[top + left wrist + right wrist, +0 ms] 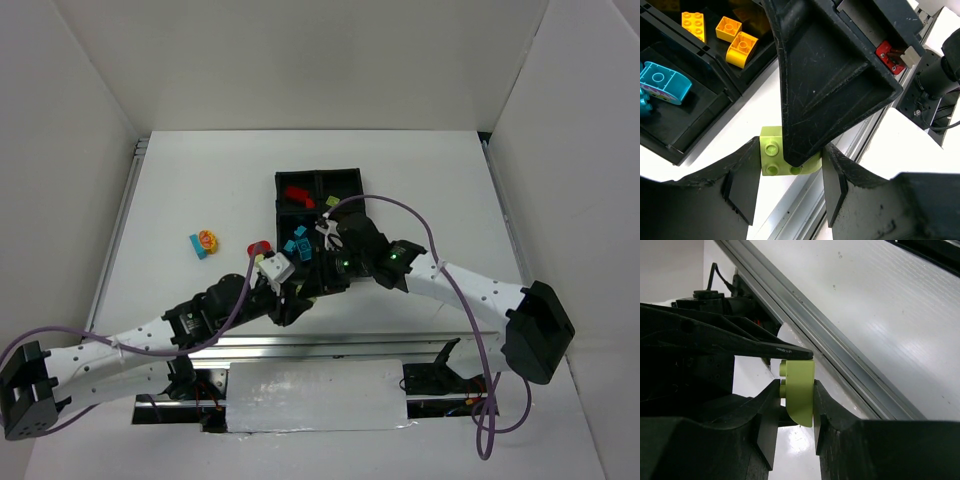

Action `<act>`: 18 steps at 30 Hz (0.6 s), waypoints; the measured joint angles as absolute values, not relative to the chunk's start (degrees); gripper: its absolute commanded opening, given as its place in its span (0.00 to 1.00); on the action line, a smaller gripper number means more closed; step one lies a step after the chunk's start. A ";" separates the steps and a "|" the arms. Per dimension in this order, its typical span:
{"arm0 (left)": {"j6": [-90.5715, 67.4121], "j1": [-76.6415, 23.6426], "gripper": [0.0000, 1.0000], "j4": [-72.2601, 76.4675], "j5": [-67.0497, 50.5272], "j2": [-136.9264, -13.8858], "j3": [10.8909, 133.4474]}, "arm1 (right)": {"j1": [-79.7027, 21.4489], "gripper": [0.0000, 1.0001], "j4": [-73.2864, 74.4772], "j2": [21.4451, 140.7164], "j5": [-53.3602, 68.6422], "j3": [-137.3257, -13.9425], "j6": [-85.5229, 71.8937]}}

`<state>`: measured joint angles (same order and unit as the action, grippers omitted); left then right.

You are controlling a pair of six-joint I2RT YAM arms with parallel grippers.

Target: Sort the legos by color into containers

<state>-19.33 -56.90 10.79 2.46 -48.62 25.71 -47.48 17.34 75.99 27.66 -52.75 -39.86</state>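
A pale lime green brick [771, 157] sits between both grippers just above the table's near edge. My right gripper [796, 405] is shut on its flat sides; the brick [800, 390] stands upright between those fingers. My left gripper [790, 165] closes on the same brick, its fingers touching two opposite edges. In the top view the two grippers meet in front of the black tray [283, 185], left [288, 302], right [320, 282], and hide the brick. The tray holds red [297, 196], cyan [298, 245] and orange-yellow [735, 40] bricks in separate compartments.
Loose on the table left of the tray lie an orange and blue pair [204, 242] and a red brick [259, 247]. A metal rail [330, 345] runs along the table's near edge, right below the grippers. White walls enclose the table.
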 measured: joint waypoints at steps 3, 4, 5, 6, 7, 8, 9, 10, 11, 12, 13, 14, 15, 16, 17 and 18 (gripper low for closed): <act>-19.31 -56.95 0.23 10.50 2.90 -48.12 25.71 | -47.48 0.00 16.75 75.99 27.86 -52.75 -40.01; -19.33 -56.95 0.30 10.50 3.05 -48.07 25.71 | -47.48 0.00 16.64 75.99 27.86 -52.75 -40.03; -19.33 -56.99 0.41 10.48 3.16 -48.01 25.71 | -47.48 0.00 16.56 75.99 27.86 -52.75 -40.05; -19.33 -56.99 0.70 10.44 3.31 -47.94 25.71 | -47.48 0.00 16.43 75.99 27.83 -52.75 -40.07; -19.25 -57.01 0.79 10.50 3.62 -47.90 25.71 | -47.48 0.00 16.27 75.99 27.94 -52.75 -40.25; -19.25 -57.06 0.99 10.79 4.23 -47.90 25.71 | -47.53 0.00 16.14 75.99 28.27 -52.75 -40.45; -19.51 -57.06 0.99 11.14 5.32 -47.88 25.71 | -47.75 0.00 16.08 75.99 28.45 -52.75 -40.64; -19.73 -57.06 1.00 11.20 6.26 -47.86 25.71 | -47.88 0.00 16.05 75.99 28.56 -52.75 -40.75; -19.86 -57.06 0.99 11.11 6.96 -47.86 25.71 | -47.92 0.00 15.99 75.99 28.38 -52.75 -40.84; -19.97 -57.06 1.00 11.03 7.92 -47.86 25.74 | -47.92 0.00 15.92 75.99 28.12 -52.75 -40.88; -20.10 -57.14 1.00 10.70 8.64 -47.88 25.82 | -47.86 0.00 15.92 75.99 27.73 -52.75 -40.88; -20.49 -57.17 0.99 9.98 9.47 -47.88 26.13 | -47.66 0.00 15.90 75.99 27.35 -52.82 -40.88; -21.28 -57.28 0.99 8.38 10.68 -47.92 26.92 | -47.29 0.00 15.90 75.99 26.98 -52.93 -40.84; -21.82 -57.28 1.00 6.96 11.92 -47.99 27.81 | -46.76 0.00 15.90 76.01 26.55 -53.15 -40.77; -23.07 -57.28 0.99 5.32 13.80 -48.03 29.10 | -45.71 0.00 16.14 76.18 26.26 -53.60 -40.51; -24.29 -57.25 0.99 3.22 15.86 -48.18 30.83 | -44.36 0.00 16.32 76.60 25.91 -54.28 -40.25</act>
<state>-24.29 -57.25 3.22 15.86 -48.18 30.83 -44.36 16.32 76.60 25.91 -54.28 -40.25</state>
